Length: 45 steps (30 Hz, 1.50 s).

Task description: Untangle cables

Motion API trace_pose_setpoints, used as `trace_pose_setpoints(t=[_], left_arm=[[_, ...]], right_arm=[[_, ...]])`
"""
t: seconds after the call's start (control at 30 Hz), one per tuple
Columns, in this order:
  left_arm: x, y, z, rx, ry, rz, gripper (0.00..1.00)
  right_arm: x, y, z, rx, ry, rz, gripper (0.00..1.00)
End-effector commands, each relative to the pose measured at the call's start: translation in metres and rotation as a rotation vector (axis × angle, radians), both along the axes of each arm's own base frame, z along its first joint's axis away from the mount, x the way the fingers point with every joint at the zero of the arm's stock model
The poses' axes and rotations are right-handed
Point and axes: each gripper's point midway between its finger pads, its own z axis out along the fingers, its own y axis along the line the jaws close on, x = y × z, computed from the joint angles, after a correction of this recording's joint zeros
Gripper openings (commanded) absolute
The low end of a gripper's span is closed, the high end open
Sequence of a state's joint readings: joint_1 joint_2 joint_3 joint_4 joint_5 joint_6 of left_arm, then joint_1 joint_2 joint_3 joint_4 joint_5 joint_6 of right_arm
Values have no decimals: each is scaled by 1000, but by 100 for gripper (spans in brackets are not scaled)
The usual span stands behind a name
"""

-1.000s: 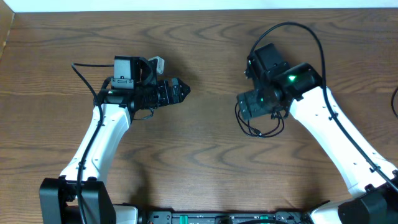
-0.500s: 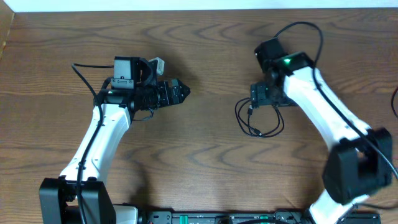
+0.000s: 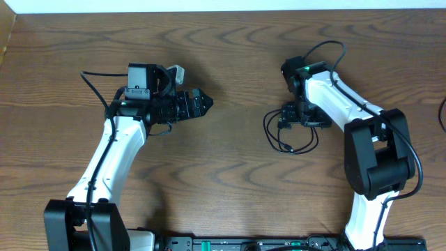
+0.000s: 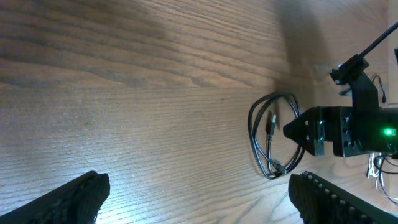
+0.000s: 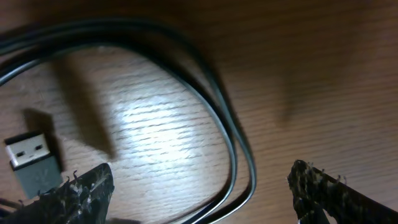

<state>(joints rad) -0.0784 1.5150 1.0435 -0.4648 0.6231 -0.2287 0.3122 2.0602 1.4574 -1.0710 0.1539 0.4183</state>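
A thin black cable point(image 3: 301, 146) lies in a loose double loop on the wooden table, right of centre. It also shows in the left wrist view point(image 4: 256, 144). In the right wrist view two of its strands point(image 5: 231, 144) curve across the wood, with a USB plug end point(image 5: 30, 157) at the left. My right gripper point(image 3: 284, 118) points down at the loop's upper edge. It is open point(image 5: 205, 196), with the two strands running between its fingers. My left gripper point(image 3: 204, 103) is open and empty, well left of the cable point(image 4: 199, 202). A thin white cord is in view at the right edge of the left wrist view.
The table point(image 3: 223, 188) is brown wood. Its pale back edge point(image 3: 223, 5) runs along the top. A dark cord point(image 3: 443, 115) shows at the far right edge. My right gripper also shows in the left wrist view point(image 4: 297, 130) beside the loop.
My right arm has folded in and its wrist has turned, bringing the gripper over the loop's upper edge. The cable and the left arm have not moved.
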Motion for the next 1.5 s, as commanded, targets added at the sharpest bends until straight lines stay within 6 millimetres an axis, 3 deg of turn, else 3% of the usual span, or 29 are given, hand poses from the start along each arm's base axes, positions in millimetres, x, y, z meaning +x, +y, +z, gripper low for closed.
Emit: trace_pose_setpoints(t=[0.0,0.17,0.43,0.53,0.7,0.97,1.2,1.4,1.47], left_arm=[[0,0,3,2,-16,-12,98],[0,0,3,10,-28,-26,98],[1,0,4,13,-36,-31,98],[1,1,4,17,-41,-36,98],[2,2,3,25,-41,-30,98],[1,2,3,25,-41,-30,98],[-1,3,2,43,-54,-61,98],[-1,3,2,44,-54,-63,98],[-1,3,2,44,-54,-63,98]], right_arm=[[4,-19,0,-21,-8,-64,87],[4,-34,-2,-9,11,-69,86],[-7,-37,-11,2,46,-46,84],[-10,-38,-16,0,52,-46,75],[-15,-38,-21,-1,62,-46,68],[-10,-2,-32,217,48,24,62],[-11,3,-38,253,37,23,63],[-20,2,-43,249,63,17,41],[-26,5,-45,270,81,14,29]])
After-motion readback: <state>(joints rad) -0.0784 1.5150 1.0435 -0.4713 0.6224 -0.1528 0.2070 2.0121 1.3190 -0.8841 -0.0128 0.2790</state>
